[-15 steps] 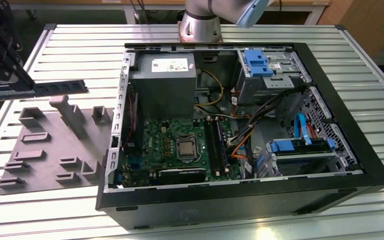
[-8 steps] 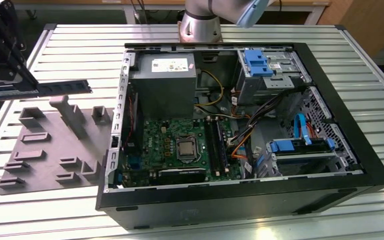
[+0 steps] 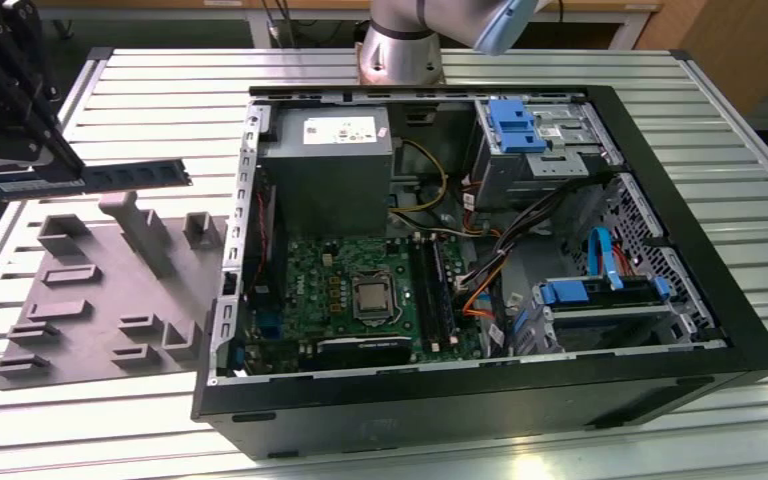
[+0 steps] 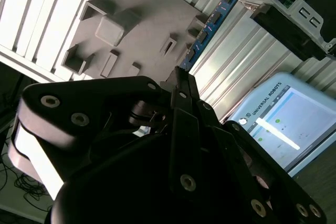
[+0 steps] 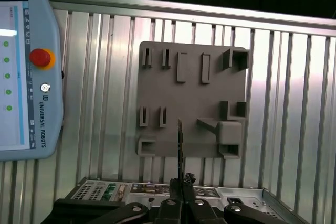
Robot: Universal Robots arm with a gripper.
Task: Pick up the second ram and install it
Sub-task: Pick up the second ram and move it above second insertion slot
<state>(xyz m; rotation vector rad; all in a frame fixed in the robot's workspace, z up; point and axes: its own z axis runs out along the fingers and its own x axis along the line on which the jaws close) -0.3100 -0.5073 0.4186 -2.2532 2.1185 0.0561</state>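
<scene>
In the exterior view the second ram [image 3: 117,178], a long dark blue-black stick, hangs level above the far end of the grey holder tray [image 3: 91,290], clear of it. My gripper [image 3: 48,168] is shut on the stick's middle at the exterior view's left. In the second wrist view the ram [image 4: 210,22] juts out from the gripper [image 4: 178,82] over the tray [image 4: 142,30]. The first wrist view shows the ram [image 5: 180,148] edge-on in the gripper [image 5: 181,184], above the tray [image 5: 194,98]. The green motherboard [image 3: 311,270] with its long black slots [image 3: 434,290] lies inside the open case.
The open black computer case [image 3: 491,400] stands to the exterior view's right of the tray, holding a grey power supply [image 3: 324,170], cables and blue drive brackets [image 3: 515,125]. A teach pendant [image 5: 31,77] lies on the slatted metal table [image 3: 157,70]. The arm's base [image 3: 404,50] stands behind the case.
</scene>
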